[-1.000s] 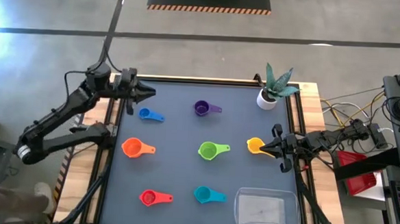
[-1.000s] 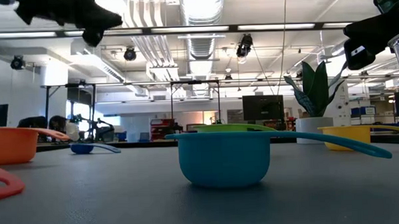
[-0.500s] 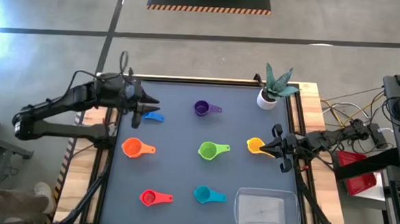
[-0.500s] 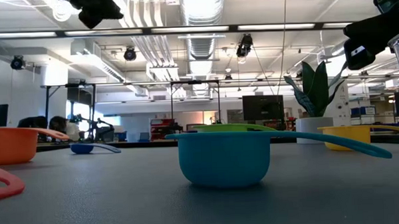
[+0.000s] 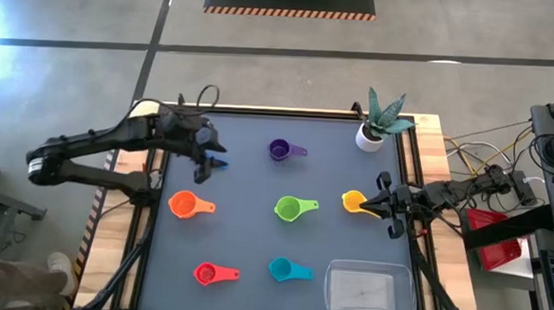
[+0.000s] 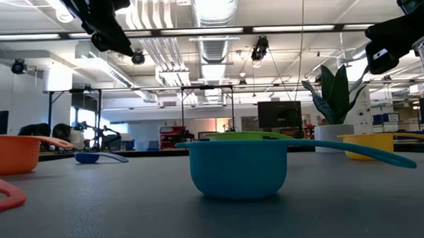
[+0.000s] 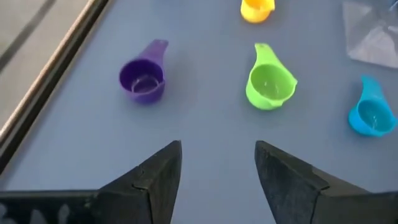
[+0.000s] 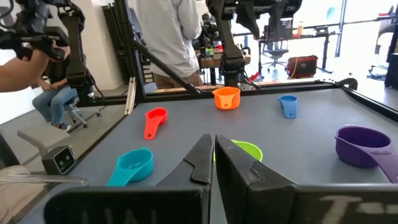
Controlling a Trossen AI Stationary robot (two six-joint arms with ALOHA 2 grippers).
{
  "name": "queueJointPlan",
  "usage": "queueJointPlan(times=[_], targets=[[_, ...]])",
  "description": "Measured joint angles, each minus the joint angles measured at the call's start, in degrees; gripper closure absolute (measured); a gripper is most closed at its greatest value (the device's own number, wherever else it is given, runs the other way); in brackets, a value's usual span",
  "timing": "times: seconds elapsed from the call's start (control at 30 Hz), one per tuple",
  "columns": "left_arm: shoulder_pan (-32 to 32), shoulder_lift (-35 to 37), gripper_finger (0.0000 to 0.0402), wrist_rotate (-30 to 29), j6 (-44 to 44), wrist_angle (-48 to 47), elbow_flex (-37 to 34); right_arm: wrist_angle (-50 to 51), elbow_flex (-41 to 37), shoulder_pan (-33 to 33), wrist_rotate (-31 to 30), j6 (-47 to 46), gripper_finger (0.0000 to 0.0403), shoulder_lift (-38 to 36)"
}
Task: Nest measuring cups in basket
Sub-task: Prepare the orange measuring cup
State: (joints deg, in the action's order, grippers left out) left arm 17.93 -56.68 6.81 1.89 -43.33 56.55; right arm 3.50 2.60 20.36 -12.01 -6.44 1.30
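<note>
From above you see seven cups on the desk (image 5: 256, 187): blue (image 5: 218, 161) under the left hand (image 5: 204, 161), purple (image 5: 279, 150), orange (image 5: 183, 204), green (image 5: 288, 209), yellow (image 5: 353, 201), red (image 5: 205, 274), teal (image 5: 281, 268). The basket (image 5: 368, 292) holds nothing. A plant pot (image 5: 370, 135) stands at the far right corner. Left wrist: fingers (image 7: 155, 177) spread apart. Right wrist: right hand (image 8: 214, 155) clenched, gripping nothing.

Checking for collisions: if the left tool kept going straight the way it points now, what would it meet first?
Probably bare table. The left tool is open; the purple cup and green cup lie either side of its line. Depth is unclear.
</note>
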Motion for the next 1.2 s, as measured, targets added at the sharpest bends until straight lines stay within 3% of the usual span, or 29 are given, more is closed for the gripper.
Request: queueJointPlan(times=[0.63, 1.2], targets=[[-0.02, -3.28, 0.0215, 0.0, -2.41, -7.07, 0.0, -0.01, -0.01, 0.0, -0.02, 0.0, 0.0394, 0.0], [-0.02, -3.3, 0.0215, 1.37, 1.64, -7.51, 0.0, -0.01, -0.01, 0.0, -0.02, 0.0, 0.0394, 0.0]])
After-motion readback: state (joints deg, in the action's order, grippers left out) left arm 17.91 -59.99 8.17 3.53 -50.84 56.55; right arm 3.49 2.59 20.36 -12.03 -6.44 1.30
